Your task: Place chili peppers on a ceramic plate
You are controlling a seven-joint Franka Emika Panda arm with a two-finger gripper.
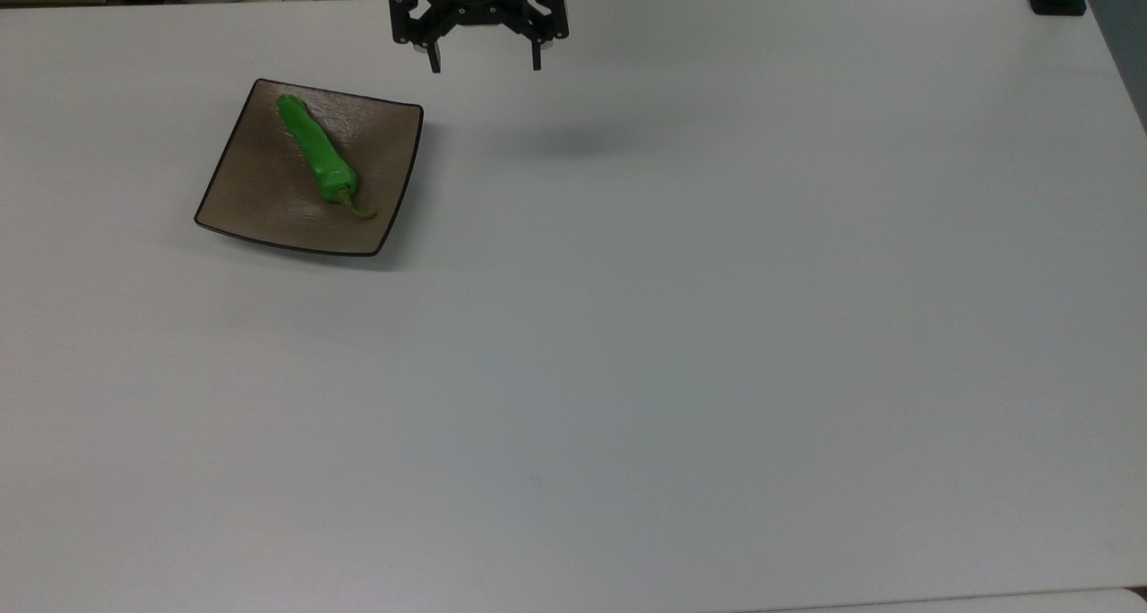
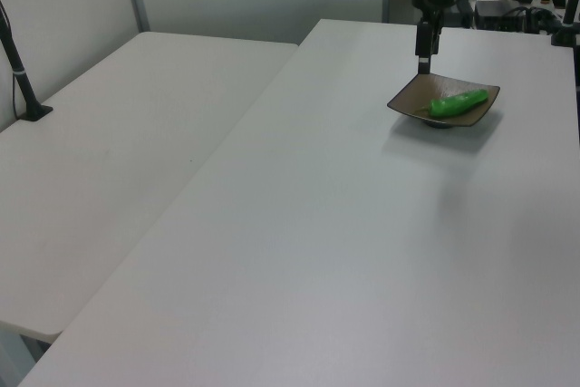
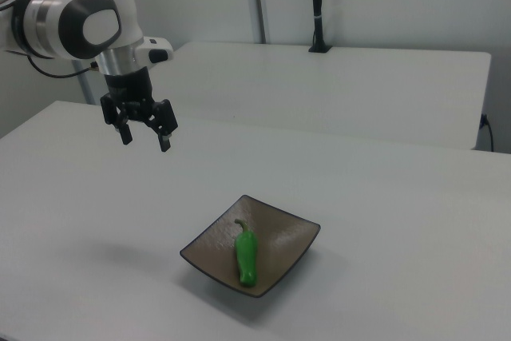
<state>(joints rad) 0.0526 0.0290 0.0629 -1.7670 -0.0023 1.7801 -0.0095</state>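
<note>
From my seat, the near stretch of the table [image 1: 627,371] is bare. Further in sits the plate [image 1: 260,201], and the pepper [image 1: 317,153] lies wholly on it, its long axis running corner to corner, stem [image 1: 357,207] toward the top view's lower right. Beyond that, by the far edge, the gripper [image 1: 485,62] hangs above the table with its fingers spread and nothing between them. It is well apart from the plate, off to the top view's right; the pepper lies down and to the top view's left of it. I judge the placing done, so no further reach looks needed.
</note>
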